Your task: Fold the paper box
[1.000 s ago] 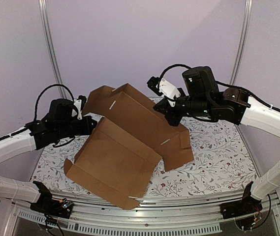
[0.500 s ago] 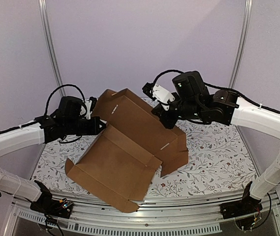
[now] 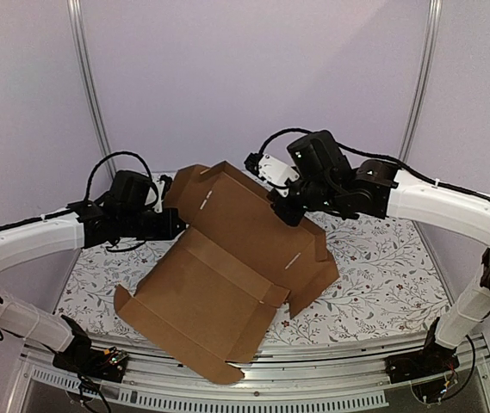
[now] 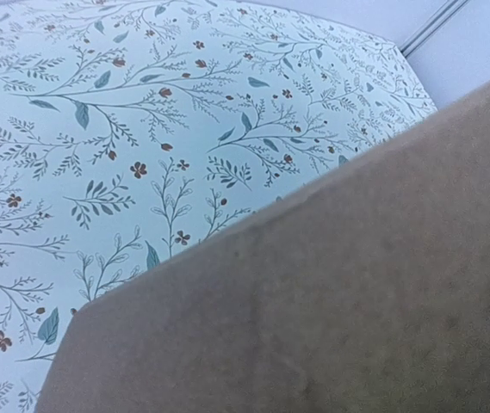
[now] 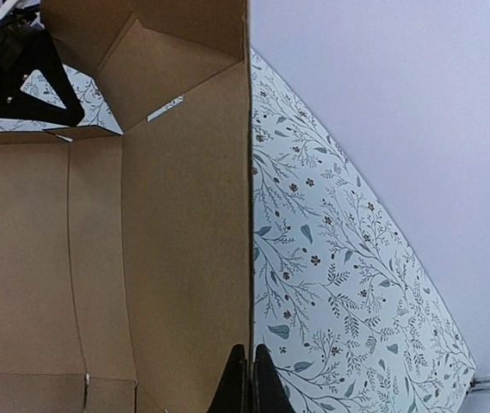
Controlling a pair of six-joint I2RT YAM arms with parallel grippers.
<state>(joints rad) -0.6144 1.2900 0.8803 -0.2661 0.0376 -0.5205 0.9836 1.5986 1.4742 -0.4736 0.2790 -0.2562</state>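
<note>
Cardboard paper box [image 3: 227, 258] | my right gripper [image 5: 250, 383] clamps its wall edge | my left gripper [image 3: 173, 225] beside it, grip unclear

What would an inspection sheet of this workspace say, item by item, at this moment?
Surface: floral cloth covers the table and lies flat.
Job's things: paper box, brown cardboard, half folded and open, far side raised, front corner past the cloth's near edge.
Clutter: nothing seen.
Claws: right claw shut on the edge of a box wall; left claw at the box's left side, grip hidden.
Cables: black cables loop above both wrists.
Surroundings: lilac walls, two metal posts.
</note>
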